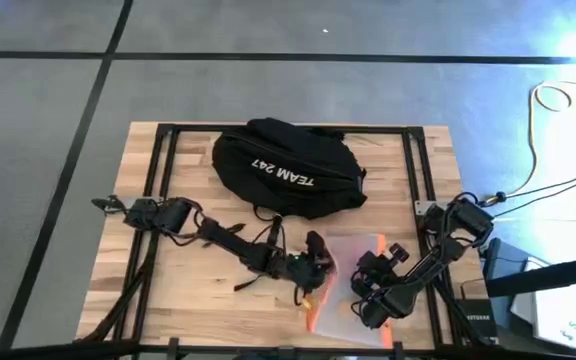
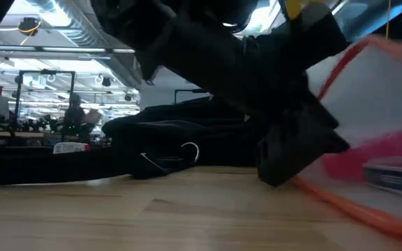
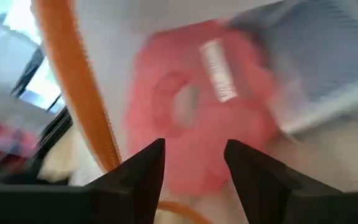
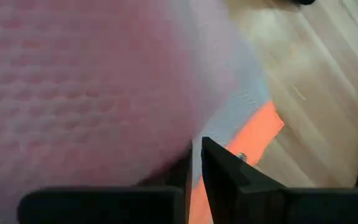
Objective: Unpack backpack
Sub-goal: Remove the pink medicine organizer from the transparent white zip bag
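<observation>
Backpack (image 1: 288,170) flat at tabletop (image 1: 168,290) rear centre. Orange-edged mesh pouch (image 1: 343,285) nearer front: left gripper (image 1: 313,272) released at its edge, right gripper (image 1: 370,298) clenched on it.

Setting: you are in a large industrial lab or workshop hall. Evidence: grey floor (image 1: 48,120) marked with dark tape lines; exposed ceiling ducting (image 2: 54,14) with strip lights; metal frame rigs (image 2: 44,87); a person (image 2: 74,111) at distant benches; wooden worktable (image 1: 168,290).
</observation>
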`<state>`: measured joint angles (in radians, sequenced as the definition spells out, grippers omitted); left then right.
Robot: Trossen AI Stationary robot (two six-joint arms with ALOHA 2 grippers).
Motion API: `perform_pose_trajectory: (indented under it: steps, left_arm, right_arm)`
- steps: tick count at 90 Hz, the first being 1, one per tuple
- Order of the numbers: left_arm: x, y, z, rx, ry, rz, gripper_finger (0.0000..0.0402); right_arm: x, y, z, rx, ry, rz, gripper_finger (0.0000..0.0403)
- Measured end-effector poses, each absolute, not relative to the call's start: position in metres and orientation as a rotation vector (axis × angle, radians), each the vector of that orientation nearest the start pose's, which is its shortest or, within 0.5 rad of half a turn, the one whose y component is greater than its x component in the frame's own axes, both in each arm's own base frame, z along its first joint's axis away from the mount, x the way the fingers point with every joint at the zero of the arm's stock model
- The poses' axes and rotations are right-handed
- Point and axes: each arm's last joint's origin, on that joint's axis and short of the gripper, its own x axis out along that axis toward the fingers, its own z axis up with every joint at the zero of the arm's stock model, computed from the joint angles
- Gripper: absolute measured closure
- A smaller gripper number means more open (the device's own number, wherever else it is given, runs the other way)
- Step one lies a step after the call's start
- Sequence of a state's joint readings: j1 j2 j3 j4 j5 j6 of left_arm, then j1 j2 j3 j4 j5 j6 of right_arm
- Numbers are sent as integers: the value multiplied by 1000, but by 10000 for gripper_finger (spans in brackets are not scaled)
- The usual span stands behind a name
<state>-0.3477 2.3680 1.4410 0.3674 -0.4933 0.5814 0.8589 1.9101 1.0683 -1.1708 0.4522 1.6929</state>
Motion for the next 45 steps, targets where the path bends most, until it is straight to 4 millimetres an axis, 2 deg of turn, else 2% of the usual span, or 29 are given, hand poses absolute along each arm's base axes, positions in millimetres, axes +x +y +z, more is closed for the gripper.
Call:
perform_pose_trajectory:
  steps: [15, 45]
  left_arm:
    - [459, -155, 76, 773, 520, -215, 232]
    - [464, -136, 75, 722, 556, -135, 232]
  right_arm:
    - [192, 202, 125, 132, 1141, -918, 400]
    - [194, 203, 124, 118, 1128, -880, 398]
